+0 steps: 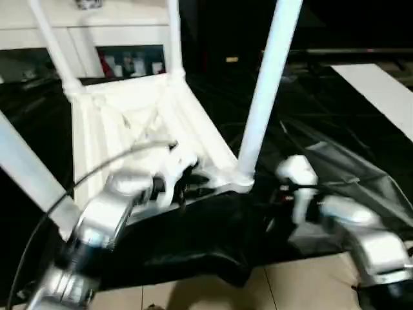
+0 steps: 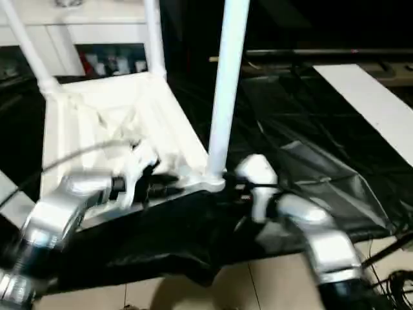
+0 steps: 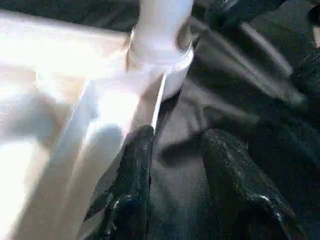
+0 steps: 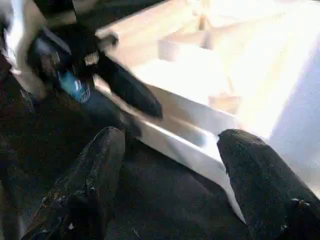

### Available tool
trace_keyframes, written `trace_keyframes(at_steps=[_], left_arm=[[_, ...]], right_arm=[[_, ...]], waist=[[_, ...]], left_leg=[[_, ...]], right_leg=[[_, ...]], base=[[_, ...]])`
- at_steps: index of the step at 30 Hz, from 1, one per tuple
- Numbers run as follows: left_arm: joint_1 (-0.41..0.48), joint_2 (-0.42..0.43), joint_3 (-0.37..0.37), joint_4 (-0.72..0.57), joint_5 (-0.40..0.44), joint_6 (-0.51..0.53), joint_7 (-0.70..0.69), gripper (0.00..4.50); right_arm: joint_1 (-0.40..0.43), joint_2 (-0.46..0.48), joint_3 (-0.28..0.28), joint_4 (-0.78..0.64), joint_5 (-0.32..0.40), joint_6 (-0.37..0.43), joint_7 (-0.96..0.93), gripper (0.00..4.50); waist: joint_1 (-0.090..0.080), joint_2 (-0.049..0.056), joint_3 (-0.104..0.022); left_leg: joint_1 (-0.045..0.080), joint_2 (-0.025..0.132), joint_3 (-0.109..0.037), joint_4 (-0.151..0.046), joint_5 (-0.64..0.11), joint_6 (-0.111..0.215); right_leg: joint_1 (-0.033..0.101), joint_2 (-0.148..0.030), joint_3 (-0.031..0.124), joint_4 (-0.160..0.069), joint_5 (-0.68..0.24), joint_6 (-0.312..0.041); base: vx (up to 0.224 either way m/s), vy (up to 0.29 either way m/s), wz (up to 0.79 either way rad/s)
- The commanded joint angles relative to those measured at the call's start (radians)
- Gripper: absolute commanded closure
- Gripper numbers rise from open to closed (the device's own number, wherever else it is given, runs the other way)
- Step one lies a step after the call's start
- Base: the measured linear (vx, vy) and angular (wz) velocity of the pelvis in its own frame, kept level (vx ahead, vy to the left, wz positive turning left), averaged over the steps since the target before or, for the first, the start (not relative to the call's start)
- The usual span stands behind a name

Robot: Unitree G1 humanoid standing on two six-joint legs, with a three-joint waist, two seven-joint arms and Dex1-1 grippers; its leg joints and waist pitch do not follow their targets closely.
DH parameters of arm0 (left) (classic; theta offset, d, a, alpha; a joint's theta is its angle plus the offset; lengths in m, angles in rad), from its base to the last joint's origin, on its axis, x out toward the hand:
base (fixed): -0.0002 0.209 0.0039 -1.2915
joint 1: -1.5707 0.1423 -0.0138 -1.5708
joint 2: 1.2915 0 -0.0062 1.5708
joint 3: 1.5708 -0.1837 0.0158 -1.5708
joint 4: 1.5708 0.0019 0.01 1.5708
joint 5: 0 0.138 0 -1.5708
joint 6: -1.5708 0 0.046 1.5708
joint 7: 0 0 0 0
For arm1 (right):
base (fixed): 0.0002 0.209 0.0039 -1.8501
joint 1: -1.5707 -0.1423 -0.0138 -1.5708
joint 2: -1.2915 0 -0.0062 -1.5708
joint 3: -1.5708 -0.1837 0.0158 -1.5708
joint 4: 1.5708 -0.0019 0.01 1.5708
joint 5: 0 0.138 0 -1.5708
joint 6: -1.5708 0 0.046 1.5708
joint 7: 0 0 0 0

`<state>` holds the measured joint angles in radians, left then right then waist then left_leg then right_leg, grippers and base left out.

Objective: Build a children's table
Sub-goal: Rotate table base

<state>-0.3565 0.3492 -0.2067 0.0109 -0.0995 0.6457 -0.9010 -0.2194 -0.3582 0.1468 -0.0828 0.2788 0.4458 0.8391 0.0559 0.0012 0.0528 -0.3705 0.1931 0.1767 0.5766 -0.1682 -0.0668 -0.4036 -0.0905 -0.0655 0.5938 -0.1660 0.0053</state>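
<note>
Assembly is looking nearly finished: the tabletop (image 1: 139, 123) is lying upside down on the black-sheeted work table (image 1: 335, 129), near its front edge, with all four legs (image 1: 266, 90) standing up out of the corner sockets, all of them running out past the picture's edges. What is left, as I judge it, is checking that each leg is seated and then turning the table onto its feet.

Black sheeting is lying crinkled and slightly glossy under the work, sagging over the table's front edge above a pale tiled floor (image 1: 303, 284). Behind it a white cabinet (image 1: 97, 26) is showing glass doors.

White plastic is forming the tabletop, its underside criss-crossed with thin ribs inside a raised rim. The legs are smooth round tubes, the nearest one entering a round collar-like socket (image 3: 160, 50).

At the near rim, the left gripper (image 3: 175, 170) is reaching in with fingers set narrowly apart, one finger against the rim's edge, clamping nothing. The right gripper (image 4: 175, 185) is hanging wide and empty, just beside the same rim.
</note>
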Motion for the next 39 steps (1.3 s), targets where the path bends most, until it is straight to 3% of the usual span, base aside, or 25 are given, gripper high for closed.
trace_keyframes(at_steps=[1, 6, 7, 8, 13, 15, 16, 17, 18, 19, 23, 28, 33, 39], left_arm=[[0.023, 0.016, 0.005, -0.061, -0.017, 0.019, 0.005, 2.22], [0.081, 0.039, 0.010, -0.130, -0.024, 0.070, 0.022, 1.87], [0.090, 0.046, 0.008, -0.139, -0.019, 0.077, 0.029, 1.87], [0.110, 0.055, 0.008, -0.150, -0.004, 0.090, 0.050, 1.64], [0.164, 0.073, 0.002, -0.178, 0.033, 0.106, 0.107, 1.25], [0.170, 0.077, 0.000, -0.181, 0.034, 0.108, 0.112, 1.09], [0.179, 0.083, -0.003, -0.190, 0.042, 0.117, 0.126, 1.03], [0.181, 0.085, -0.005, -0.193, 0.042, 0.118, 0.127, 0.96], [0.182, 0.087, -0.006, -0.194, 0.043, 0.119, 0.128, 0.96], [0.186, 0.087, -0.004, -0.197, 0.040, 0.123, 0.131, 0.86], [0.212, 0.110, -0.011, -0.210, 0.044, 0.132, 0.143, 0.58], [0.230, 0.119, -0.006, -0.211, 0.047, 0.125, 0.159, 0.12], [0.234, 0.127, -0.005, -0.209, 0.046, 0.111, 0.167, 0.05], [0.264, 0.159, 0.008, -0.228, 0.011, 0.046, 0.117, 0.05]], right_arm=[[-0.025, 0.023, 0.018, 0.003, 0.003, 0.003, -0.019, 1.25], [-0.082, 0.124, 0.034, 0.084, -0.035, -0.056, -0.097, 1.25], [-0.092, 0.139, 0.032, 0.102, -0.047, -0.065, -0.117, 1.25], [-0.120, 0.178, 0.022, 0.147, -0.060, -0.085, -0.167, 1.25], [-0.206, 0.273, -0.028, 0.266, -0.056, -0.117, -0.300, 1.25], [-0.216, 0.283, -0.037, 0.282, -0.057, -0.121, -0.315, 1.25], [-0.241, 0.298, -0.059, 0.328, -0.068, -0.140, -0.364, 1.25], [-0.247, 0.301, -0.065, 0.339, -0.069, -0.143, -0.376, 1.25], [-0.250, 0.303, -0.069, 0.346, -0.069, -0.145, -0.384, 1.25], [-0.264, 0.305, -0.082, 0.370, -0.075, -0.146, -0.415, 1.25], [-0.309, 0.301, -0.141, 0.462, -0.087, -0.184, -0.504, 1.25], [-0.335, 0.274, -0.174, 0.518, -0.095, -0.209, -0.543, 1.25], [-0.338, 0.244, -0.178, 0.540, -0.098, -0.230, -0.542, 1.25], [-0.375, 0.182, -0.229, 0.630, -0.107, -0.277, -0.559, 1.25]], waist=[[0.002, 0.003, -0.058], [-0.003, 0.001, -0.057], [-0.002, -0.003, -0.057], [-0.004, 0.002, -0.057], [-0.008, -0.008, -0.057], [-0.008, -0.004, -0.055], [-0.010, -0.007, -0.056], [-0.012, -0.006, -0.054], [-0.013, -0.012, -0.054], [-0.012, -0.008, -0.055], [-0.012, -0.012, -0.055], [-0.003, -0.014, -0.059], [0.001, -0.016, -0.059], [0.008, -0.017, -0.061]], left_leg=[[0.011, 0.033, -0.011, -0.074, -0.321, 0.008], [0.007, 0.031, -0.012, -0.077, -0.327, -0.006], [0.011, 0.031, -0.010, -0.075, -0.323, -0.005], [0.009, 0.031, -0.012, -0.077, -0.320, -0.010], [0.010, 0.030, -0.011, -0.078, -0.315, -0.018], [0.012, 0.029, -0.011, -0.079, -0.325, -0.022], [0.012, 0.030, -0.011, -0.079, -0.329, -0.024], [0.012, 0.029, -0.011, -0.080, -0.336, -0.026], [0.012, 0.028, -0.010, -0.080, -0.341, -0.027], [0.015, 0.028, -0.012, -0.079, -0.345, -0.032], [0.019, 0.027, -0.010, -0.078, -0.353, -0.038], [0.015, 0.027, -0.009, -0.077, -0.330, -0.039], [0.018, 0.026, -0.006, -0.075, -0.324, -0.033], [0.017, 0.027, -0.006, -0.074, -0.319, -0.035]], right_leg=[[0.036, -0.041, 0.039, -0.080, -0.354, -0.169], [0.035, -0.043, 0.039, -0.077, -0.363, -0.167], [0.034, -0.041, 0.040, -0.080, -0.366, -0.157], [0.033, -0.041, 0.041, -0.075, -0.359, -0.162], [0.032, -0.040, 0.042, -0.075, -0.359, -0.151], [0.031, -0.039, 0.041, -0.076, -0.367, -0.143], [0.030, -0.041, 0.043, -0.074, -0.366, -0.143], [0.028, -0.041, 0.043, -0.076, -0.377, -0.141], [0.029, -0.040, 0.042, -0.079, -0.390, -0.135], [0.028, -0.041, 0.042, -0.078, -0.399, -0.132], [0.024, -0.038, 0.043, -0.078, -0.396, -0.125], [0.028, -0.037, 0.043, -0.070, -0.333, -0.127], [0.027, -0.036, 0.043, -0.071, -0.331, -0.129], [0.027, -0.035, 0.042, -0.068, -0.318, -0.136]], base=[[0.000, 0.000, 0.00], [0.000, 0.000, 0.00], [0.000, 0.000, 0.00], [0.000, 0.000, 0.00], [0.000, 0.000, 0.00], [0.000, 0.000, 0.00], [0.000, 0.000, 0.00], [0.000, 0.000, 0.00], [0.000, 0.000, 0.00], [0.000, 0.000, 0.00], [0.000, 0.000, 0.00], [0.000, 0.000, 0.00], [0.000, 0.000, 0.00], [0.000, 0.000, 0.00]])
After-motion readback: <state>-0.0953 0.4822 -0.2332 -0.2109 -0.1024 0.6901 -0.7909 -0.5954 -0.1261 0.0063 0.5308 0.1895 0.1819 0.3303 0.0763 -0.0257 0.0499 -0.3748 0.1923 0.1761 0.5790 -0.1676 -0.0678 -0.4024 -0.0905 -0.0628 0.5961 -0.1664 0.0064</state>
